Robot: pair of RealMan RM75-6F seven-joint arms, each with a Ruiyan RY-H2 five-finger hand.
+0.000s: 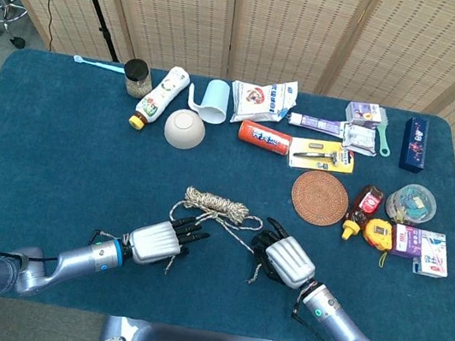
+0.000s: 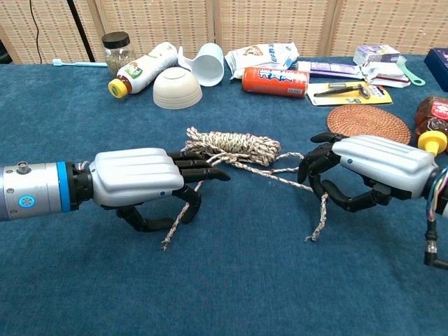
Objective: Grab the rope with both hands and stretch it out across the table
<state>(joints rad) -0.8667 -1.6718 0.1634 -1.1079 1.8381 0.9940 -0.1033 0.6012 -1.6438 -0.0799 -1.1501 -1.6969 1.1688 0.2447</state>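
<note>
The speckled rope (image 1: 215, 204) lies as a short coil (image 2: 234, 145) on the blue table, with a loose strand trailing toward each hand. My left hand (image 1: 160, 241) is at the coil's near left. Its fingers (image 2: 203, 170) point at the coil, and its thumb is curled under one strand, pinching it. That strand's end (image 2: 168, 238) lies on the cloth below the hand. My right hand (image 1: 284, 258) is to the coil's right, with its fingers (image 2: 316, 162) curled round the other strand. The frayed tail of that strand (image 2: 316, 222) hangs below my right hand (image 2: 371, 168).
A woven coaster (image 1: 320, 197) lies just beyond the right hand. Past the coaster stand a small bottle (image 1: 365, 203) and a tape measure (image 1: 378, 233). A bowl (image 1: 184, 128), cup, bottles, packets and a razor pack line the far edge. The table's (image 1: 39, 158) near edge runs under both forearms.
</note>
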